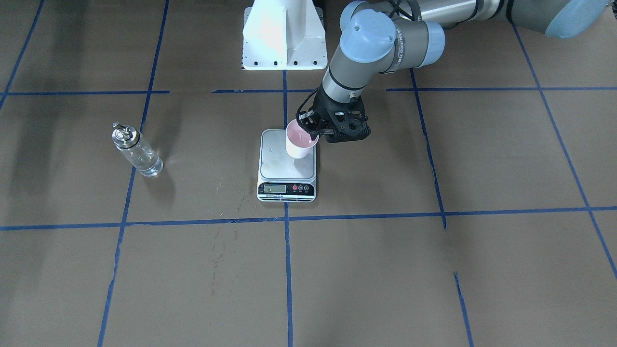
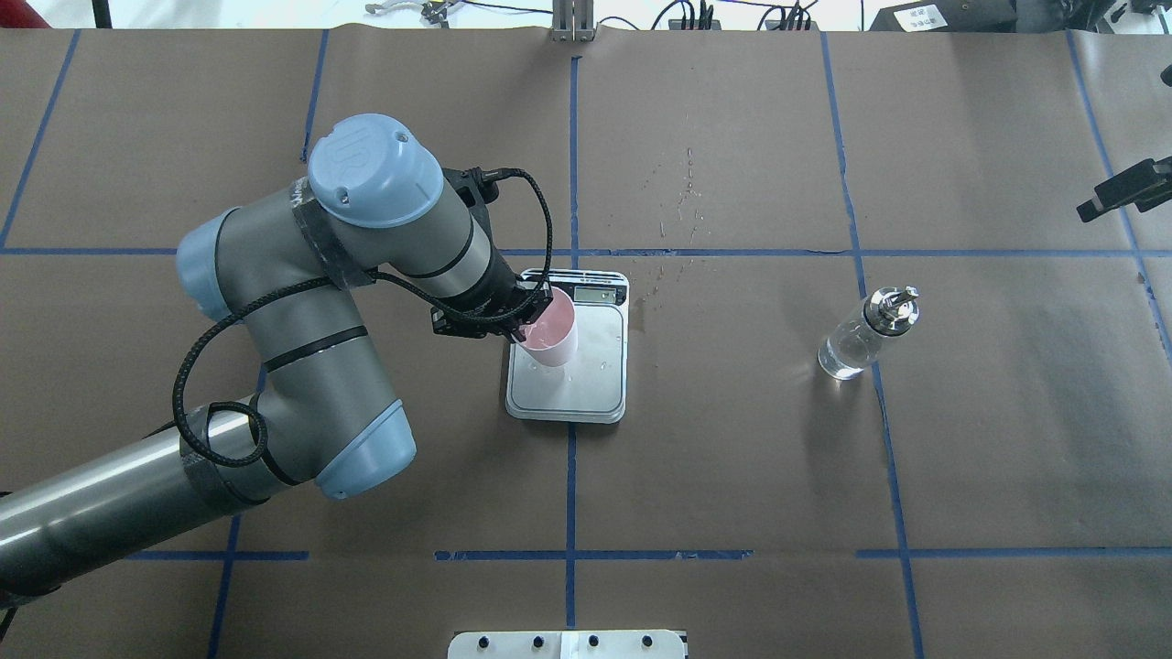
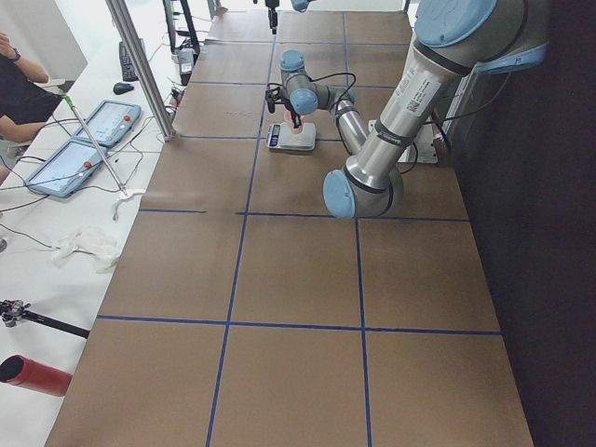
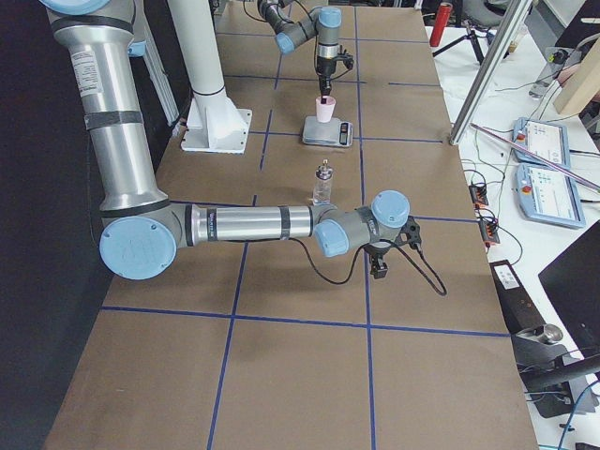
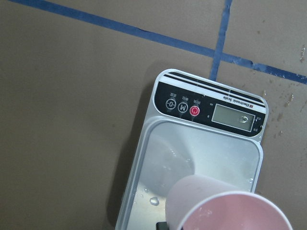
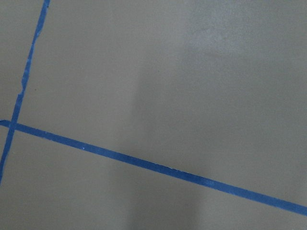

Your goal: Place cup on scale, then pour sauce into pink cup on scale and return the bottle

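My left gripper (image 1: pixel 312 129) is shut on the rim of the pale pink cup (image 1: pixel 299 142), which it holds slightly tilted over the silver plate of the scale (image 1: pixel 274 159). Whether the cup's base touches the plate I cannot tell. The left wrist view looks down past the cup (image 5: pixel 225 206) onto the scale (image 5: pixel 211 153), its display and red button. The clear bottle (image 2: pixel 861 339) with its metal pourer cap stands upright on the table, far from the scale on my right side. My right gripper (image 4: pixel 380 267) hangs low beyond the bottle; it is open.
Brown paper with blue tape lines (image 2: pixel 571 476) covers the table. Small droplets mark the paper beyond the scale (image 2: pixel 682 197). The white robot base (image 1: pixel 283 36) stands behind the scale. Operator tablets (image 4: pixel 544 169) and cables lie off the far table edge.
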You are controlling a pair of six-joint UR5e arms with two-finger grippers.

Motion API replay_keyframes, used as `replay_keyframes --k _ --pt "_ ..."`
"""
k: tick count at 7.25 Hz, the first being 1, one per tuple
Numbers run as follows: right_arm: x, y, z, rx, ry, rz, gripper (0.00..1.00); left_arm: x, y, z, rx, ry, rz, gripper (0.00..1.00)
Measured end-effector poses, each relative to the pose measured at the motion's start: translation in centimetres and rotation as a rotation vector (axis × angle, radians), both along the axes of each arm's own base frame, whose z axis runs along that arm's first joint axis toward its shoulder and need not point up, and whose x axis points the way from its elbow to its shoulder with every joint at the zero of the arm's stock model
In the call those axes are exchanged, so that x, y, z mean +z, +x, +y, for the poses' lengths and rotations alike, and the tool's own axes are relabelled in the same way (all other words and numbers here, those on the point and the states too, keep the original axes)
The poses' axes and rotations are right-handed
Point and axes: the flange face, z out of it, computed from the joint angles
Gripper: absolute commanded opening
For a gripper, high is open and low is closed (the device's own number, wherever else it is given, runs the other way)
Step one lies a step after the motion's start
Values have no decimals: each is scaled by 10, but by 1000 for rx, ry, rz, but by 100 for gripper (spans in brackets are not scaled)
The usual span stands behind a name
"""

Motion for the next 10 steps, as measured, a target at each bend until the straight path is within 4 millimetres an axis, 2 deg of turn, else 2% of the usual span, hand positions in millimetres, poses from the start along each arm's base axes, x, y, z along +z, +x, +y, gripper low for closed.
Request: replay_keyframes --k 2,3,4,6,7,8,9,10 --pt "-1 0 0 -1 8 -2 100 -1 12 -6 4 12 10 0" --pt "-1 -1 0 -2 9 -2 100 -1 19 -10 4 16 15 24" --pt "-1 -3 0 -5 10 -3 100 0 22 -12 3 18 16 43" --pt "-5 -10 1 -14 14 -5 100 2 28 -8 1 27 14 46" --pt "-13 -14 1 -13 20 -9 100 -6 23 -4 -1 40 30 46" --pt "-32 -19 4 1 16 -28 100 -24 1 -1 -16 67 70 46" --pt "-68 -33 15 33 -16 -68 100 -40 -36 -1 -42 99 118 46" --pt "-113 -53 41 62 -56 -114 100 -43 -66 0 -63 118 145 47"
